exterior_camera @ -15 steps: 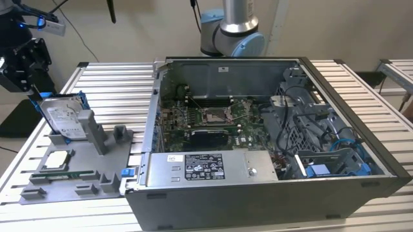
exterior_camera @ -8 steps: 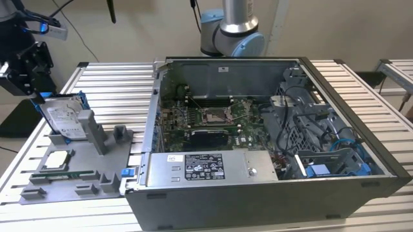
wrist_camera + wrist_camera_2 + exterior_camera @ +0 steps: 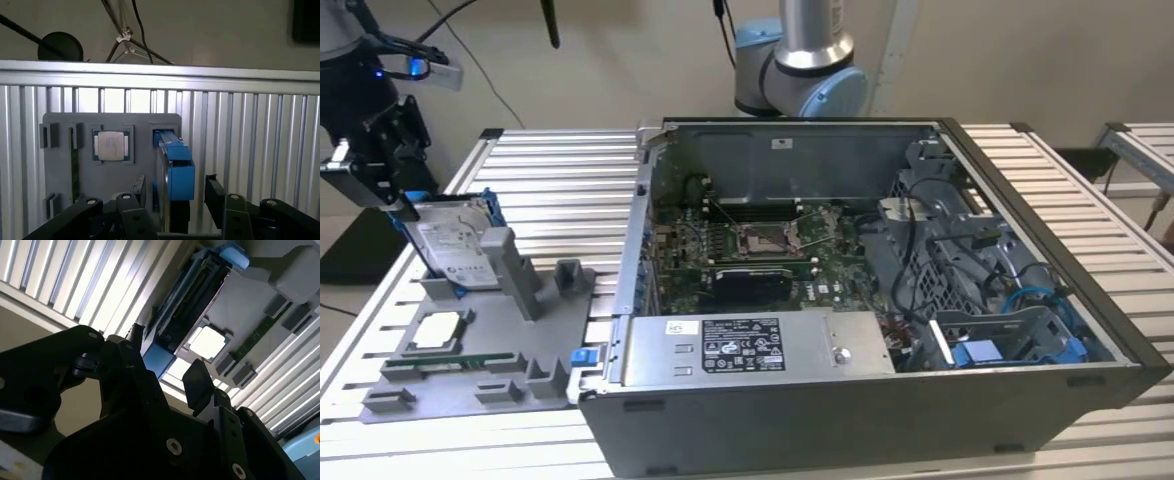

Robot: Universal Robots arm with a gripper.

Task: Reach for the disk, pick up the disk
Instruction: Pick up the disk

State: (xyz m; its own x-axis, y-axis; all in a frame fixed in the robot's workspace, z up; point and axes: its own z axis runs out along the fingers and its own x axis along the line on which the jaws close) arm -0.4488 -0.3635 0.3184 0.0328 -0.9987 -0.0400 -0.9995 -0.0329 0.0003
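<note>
The disk (image 3: 454,245) is seated upright in a slot of the grey holder (image 3: 487,395), and a square chip (image 3: 438,328) is lodged in a neighbouring recess. The gripper (image 3: 175,195) is spread open, with a finger at each side of the disk.

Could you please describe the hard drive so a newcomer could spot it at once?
Find the open computer case; on the exterior view's left of it lies a grey tray. At its far end the hard drive stands on edge: silver, white-labelled, blue-railed, unlike the small square chip lying flat nearer the camera.
</note>
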